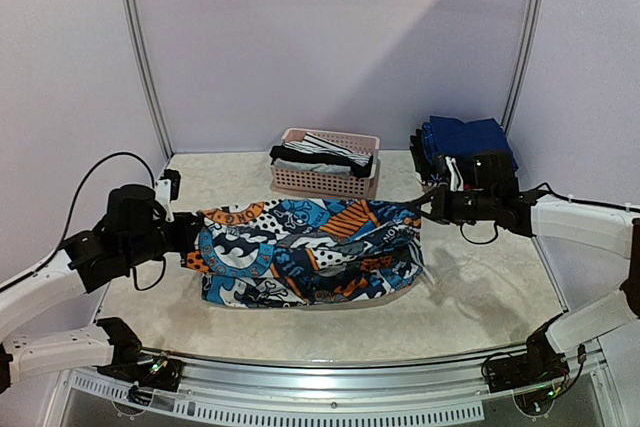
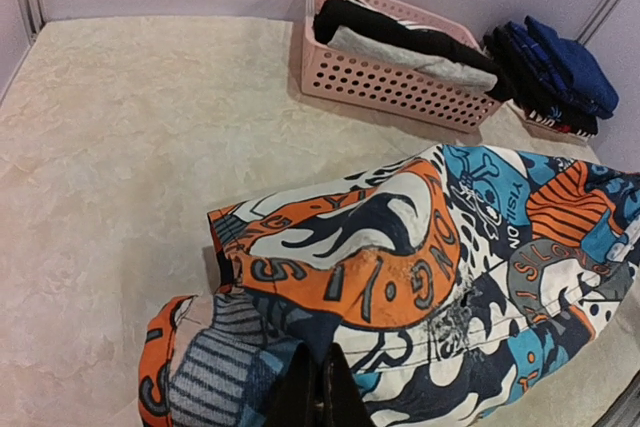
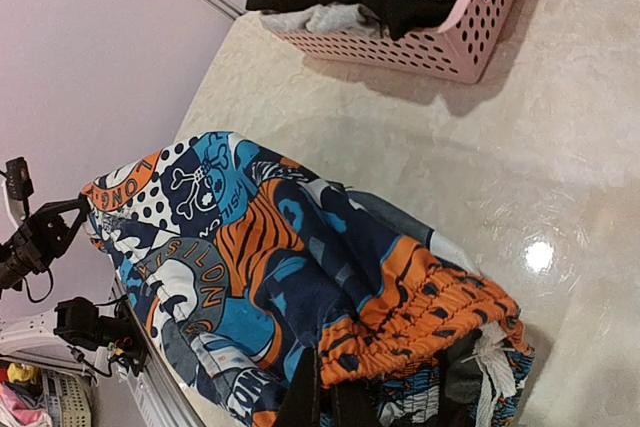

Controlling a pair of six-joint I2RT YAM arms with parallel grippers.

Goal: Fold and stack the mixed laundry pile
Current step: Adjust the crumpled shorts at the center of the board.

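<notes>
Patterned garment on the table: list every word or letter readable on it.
"ON": white letters beside the skull print on the orange-blue-black-white patterned cloth garment, left wrist view.
"SILON": on its grey round patch, right wrist view; partly uncertain.
Lettering on the orange bands: "LONG" is readable, right wrist view.

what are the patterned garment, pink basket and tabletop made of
Patterned garment: soft matte printed cloth, probably cotton-like; it creases and its waistband gathers. Basket: pale pink moulded plastic, with rows of round holes. Tabletop: hard glossy marble-look surface, stone or laminate unclear; it mirrors a light.
</notes>
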